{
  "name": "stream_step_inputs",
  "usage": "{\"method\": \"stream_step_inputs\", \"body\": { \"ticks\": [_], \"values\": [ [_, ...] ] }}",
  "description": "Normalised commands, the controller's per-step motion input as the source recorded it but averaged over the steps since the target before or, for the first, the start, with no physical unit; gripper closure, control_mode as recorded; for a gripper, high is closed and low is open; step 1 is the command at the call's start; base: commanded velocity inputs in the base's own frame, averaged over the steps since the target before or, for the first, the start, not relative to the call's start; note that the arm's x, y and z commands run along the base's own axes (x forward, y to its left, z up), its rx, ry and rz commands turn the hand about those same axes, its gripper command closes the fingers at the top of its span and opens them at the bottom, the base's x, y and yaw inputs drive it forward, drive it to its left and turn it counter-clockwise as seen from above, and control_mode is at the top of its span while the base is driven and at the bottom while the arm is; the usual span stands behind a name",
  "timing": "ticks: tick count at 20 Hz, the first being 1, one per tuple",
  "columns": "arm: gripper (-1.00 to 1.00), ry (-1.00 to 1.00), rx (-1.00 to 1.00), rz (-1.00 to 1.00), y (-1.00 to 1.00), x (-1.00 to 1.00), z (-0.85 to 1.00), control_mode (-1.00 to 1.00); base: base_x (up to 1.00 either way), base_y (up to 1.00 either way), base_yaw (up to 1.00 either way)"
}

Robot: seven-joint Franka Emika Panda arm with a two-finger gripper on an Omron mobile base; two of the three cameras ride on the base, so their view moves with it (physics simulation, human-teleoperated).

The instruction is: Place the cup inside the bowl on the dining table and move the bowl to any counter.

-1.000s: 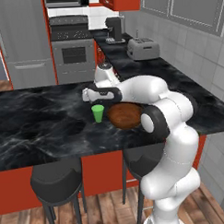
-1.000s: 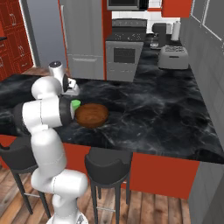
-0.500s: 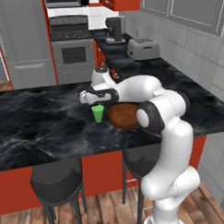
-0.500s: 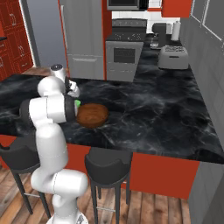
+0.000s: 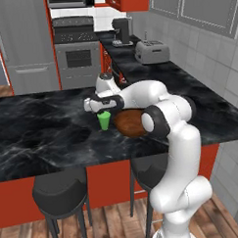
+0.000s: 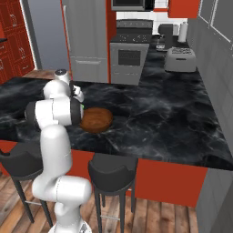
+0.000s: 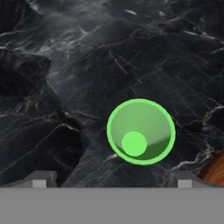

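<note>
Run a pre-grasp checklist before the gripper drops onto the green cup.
1. Gripper open: ok, fingertips stand wide apart in the hand view.
2. Cup upright on the dining table: ok, its mouth faces the hand camera.
3. Cup centred between the fingertips: not ok, it sits off toward one fingertip.
4. Gripper above the cup, nothing held: ok.
5. Bowl beside the cup: ok.
6. Bowl empty to receive the cup: ok.
</note>
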Motion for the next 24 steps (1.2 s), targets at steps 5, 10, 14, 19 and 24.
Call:
{"method": "stream_step_inputs", "body": {
  "ticks": [5, 10, 14, 19, 24],
  "values": [
    [-1.0, 0.04, 0.0, 0.0, -0.01, -0.02, 0.0, -1.0, 0.0, 0.0, 0.0],
    [-1.0, 0.04, 0.0, 0.0, -0.03, -0.18, 0.0, -1.0, 0.0, 0.0, 0.0],
    [-1.0, 0.0, 0.0, 0.0, -0.16, -0.03, -0.04, -1.0, 0.0, 0.0, 0.0],
    [-1.0, 0.0, 0.0, 0.0, -0.18, 0.0, -0.08, -1.0, 0.0, 0.0, 0.0],
    [-1.0, 0.0, 0.0, 0.0, -0.01, 0.05, -0.16, -1.0, 0.0, 0.0, 0.0]
  ]
}}
